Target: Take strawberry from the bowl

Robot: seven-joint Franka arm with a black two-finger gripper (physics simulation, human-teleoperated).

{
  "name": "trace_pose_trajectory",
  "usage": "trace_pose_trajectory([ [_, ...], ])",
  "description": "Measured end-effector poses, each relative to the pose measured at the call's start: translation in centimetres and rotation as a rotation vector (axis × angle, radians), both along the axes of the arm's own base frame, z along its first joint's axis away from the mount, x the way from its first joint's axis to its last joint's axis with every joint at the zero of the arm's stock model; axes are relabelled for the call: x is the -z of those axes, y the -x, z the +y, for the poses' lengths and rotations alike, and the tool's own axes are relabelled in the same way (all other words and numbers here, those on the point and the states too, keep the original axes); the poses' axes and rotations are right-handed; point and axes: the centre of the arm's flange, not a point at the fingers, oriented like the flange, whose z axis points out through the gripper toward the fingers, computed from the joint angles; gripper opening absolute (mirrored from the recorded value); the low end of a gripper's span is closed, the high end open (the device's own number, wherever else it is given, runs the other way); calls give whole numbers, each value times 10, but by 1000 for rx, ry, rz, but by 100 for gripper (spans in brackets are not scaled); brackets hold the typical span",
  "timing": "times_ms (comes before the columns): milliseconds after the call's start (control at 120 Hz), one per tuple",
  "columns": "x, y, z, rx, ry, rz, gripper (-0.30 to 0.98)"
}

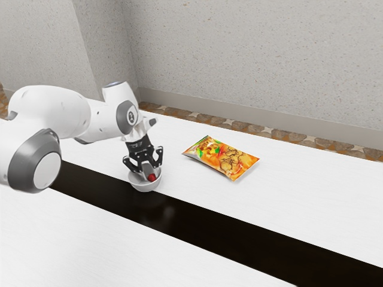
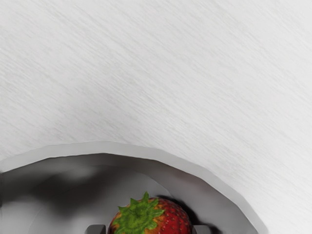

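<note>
Strawberry [image 2: 170,219], red with a green leafy cap, sits inside the bowl [image 1: 145,186], between the two fingers of the gripper [image 1: 150,175]. The fingers are partly closed, set about the fruit's width apart, and have hold of it from both sides — the hand reaches down into the bowl.

Beyond, toward the exterior view's right, lies a packet [image 1: 208,157], flat on the table [image 1: 281,203] and well apart from the bowl. Its orange front carries pictures of golden-brown food and touches of green; any lettering is too small to read.

Counted up: one strawberry, one bowl, one packet.

The tabletop is white with a fine grain, crossed by a glossy black band [image 1: 239,239] that passes just beside the bowl. Behind the table are brown and grey stones [image 1: 239,126], a pale baseboard [image 1: 239,114] and a speckled grey wall [image 1: 239,60] — with a corner toward the exterior view's left.
</note>
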Motion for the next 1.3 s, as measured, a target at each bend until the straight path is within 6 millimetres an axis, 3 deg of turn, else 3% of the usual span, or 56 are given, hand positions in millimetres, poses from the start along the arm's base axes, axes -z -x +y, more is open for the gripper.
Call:
trace_pose_trajectory([
  [383, 8, 3, 9, 17, 0, 5, 22],
  [667, 7, 5, 9, 37, 2, 10, 12],
  [783, -15, 10, 8, 46, 11, -6, 10],
  [850, -39, 12, 4, 58, 20, -30, 9],
  [950, -96, 13, -31, 144, 32, -86, 8],
  [1033, -121, 15, -99, 262, 40, -105, 8],
  [1092, -121, 17, -154, 346, 46, -99, 7],
  [1142, -115, 18, -187, 395, 48, -88, 7],
  [1200, -102, 15, -204, 421, 45, -71, 8],
  [1300, -94, 15, -218, 446, 53, -58, 29],
])
